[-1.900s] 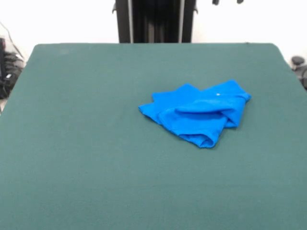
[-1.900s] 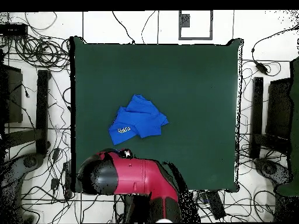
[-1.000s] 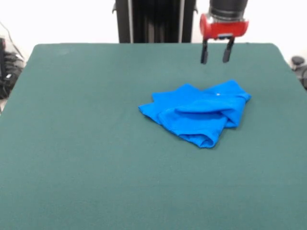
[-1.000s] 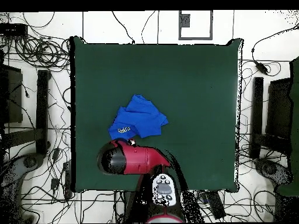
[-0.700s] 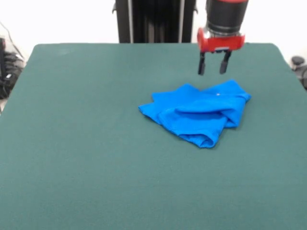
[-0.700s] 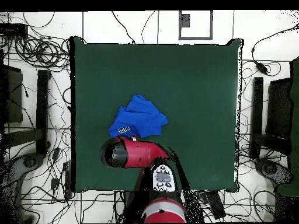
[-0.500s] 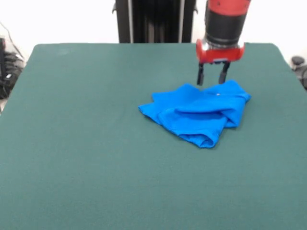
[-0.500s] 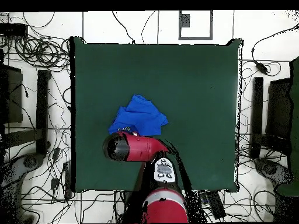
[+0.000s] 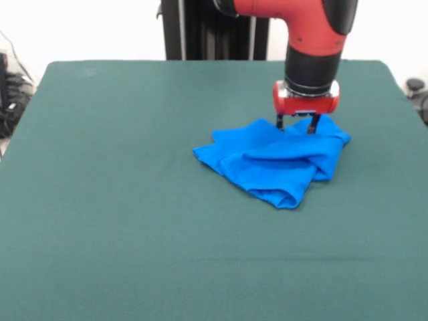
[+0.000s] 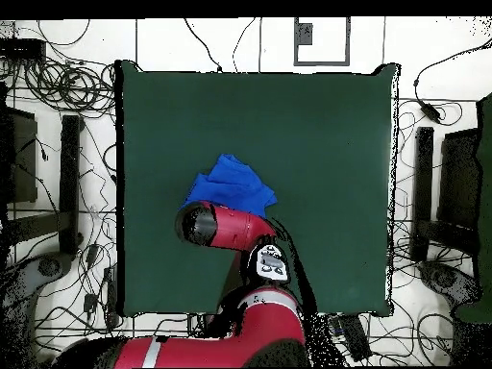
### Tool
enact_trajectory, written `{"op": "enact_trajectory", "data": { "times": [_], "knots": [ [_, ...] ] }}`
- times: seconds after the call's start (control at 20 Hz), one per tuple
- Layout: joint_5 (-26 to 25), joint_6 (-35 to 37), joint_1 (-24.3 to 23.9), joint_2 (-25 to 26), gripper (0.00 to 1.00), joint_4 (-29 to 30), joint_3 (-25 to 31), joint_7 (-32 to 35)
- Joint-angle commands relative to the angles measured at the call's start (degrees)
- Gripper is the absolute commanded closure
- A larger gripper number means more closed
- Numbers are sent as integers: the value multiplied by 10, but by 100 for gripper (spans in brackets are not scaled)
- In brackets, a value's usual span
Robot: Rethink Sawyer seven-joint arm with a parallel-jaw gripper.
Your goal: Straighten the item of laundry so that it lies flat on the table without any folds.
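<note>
The tool (image 9: 297,124) points straight down with its two dark fingers (image 9: 279,123) spread apart, their tips at the far edge of the crumpled T-shirt (image 9: 274,160), touching or just above the cloth; nothing is pinched between them. No writing on the shirt can be read. From the near edge of the desk (image 9: 100,254), a wide stretch of bare dark green felt runs up to the shirt, which lies bunched in overlapping folds, with a rolled lip on its near side. It sits right of the desk's middle in the front view, well clear of every edge. Beyond it more bare felt reaches the far edge. From overhead, the red arm (image 10: 226,229) covers part of the shirt (image 10: 233,183), and tangled cables (image 10: 58,86) lie on the white floor around the desk (image 10: 317,144).
</note>
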Motion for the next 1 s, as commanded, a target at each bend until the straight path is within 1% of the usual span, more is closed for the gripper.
{"op": "enact_trajectory", "data": {
  "times": [0.05, 0.1, 0.2, 0.45, 0.65, 0.8, 1.0],
  "knots": [
    [67, -102, -7, 115, 0, -122, 44, 148],
    [66, -108, -10, 112, 0, -114, 47, 148],
    [67, -110, -12, 116, 0, -119, 49, 144],
    [68, -122, -13, 114, 0, -108, 53, 148],
    [67, -105, -11, 99, 0, -100, 48, 144],
    [63, -77, -16, 63, 0, -74, 49, 139],
    [56, -31, -21, -15, 0, -11, 47, 138]
  ]
}}
